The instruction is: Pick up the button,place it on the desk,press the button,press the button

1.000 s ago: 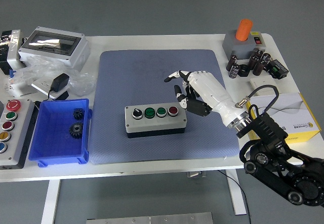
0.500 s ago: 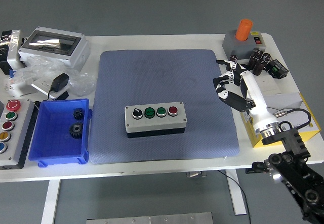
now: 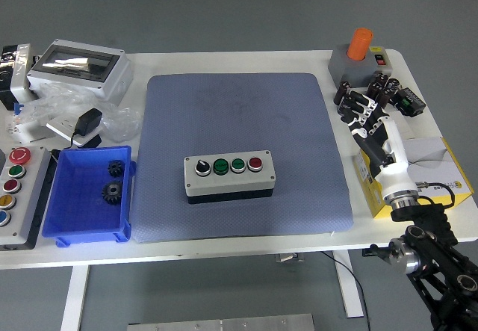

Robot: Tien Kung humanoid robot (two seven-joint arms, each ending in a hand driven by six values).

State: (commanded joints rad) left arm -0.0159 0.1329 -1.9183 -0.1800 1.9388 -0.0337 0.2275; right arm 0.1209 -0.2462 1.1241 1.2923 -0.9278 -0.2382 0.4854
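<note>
Right hand is white with black joints, fingers spread flat and holding nothing, hovering over the right side of the white worktop, off the mat's right edge. Black arm comes up from the lower right corner. Under the wrist is a yellow cardboard box with a white top. Just past the fingertips is a cluster of black cylindrical parts, and behind them a grey box with an orange knob.

Button box is a rectangular plastic unit, light grey top and dark base, lying flat on the blue-grey textured mat, near its middle and toward the front, well apart from the hand. Long axis runs left-right, buttons face up in a row: black selector, two green, one red at the right end.

Left of the mat is a blue plastic bin with two dark metal gears. Further left, at the edge, is another grey panel with coloured buttons. Behind it: crinkled clear plastic bags, a black adapter, and a grey enclosure with a clear lid.
</note>
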